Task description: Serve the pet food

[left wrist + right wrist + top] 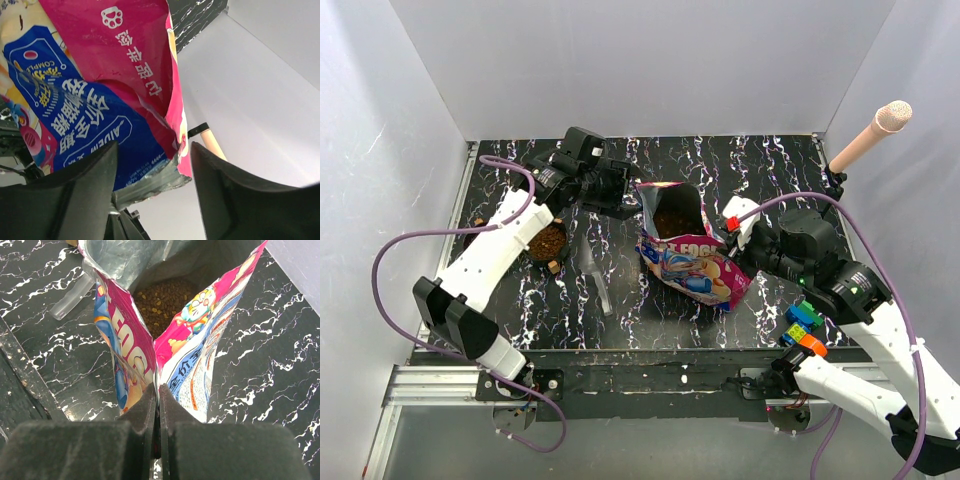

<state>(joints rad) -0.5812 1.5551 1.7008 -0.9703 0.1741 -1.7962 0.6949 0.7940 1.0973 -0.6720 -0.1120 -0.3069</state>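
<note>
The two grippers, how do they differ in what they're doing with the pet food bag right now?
The right gripper is shut, pinching an edge of the bag; the left gripper is open, a bag edge loose between its jaws. The right is at the bag's right side, the left at its left. Both are near its open mouth.

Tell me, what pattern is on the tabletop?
The tabletop is black with white marble-like veins, clearest in the right wrist view.

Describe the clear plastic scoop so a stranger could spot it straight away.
On the black marbled table, find the open magenta-and-blue bag in the middle. The scoop lies flat just left of it, between the bag and the kibble bowl; it alone is see-through.
</note>
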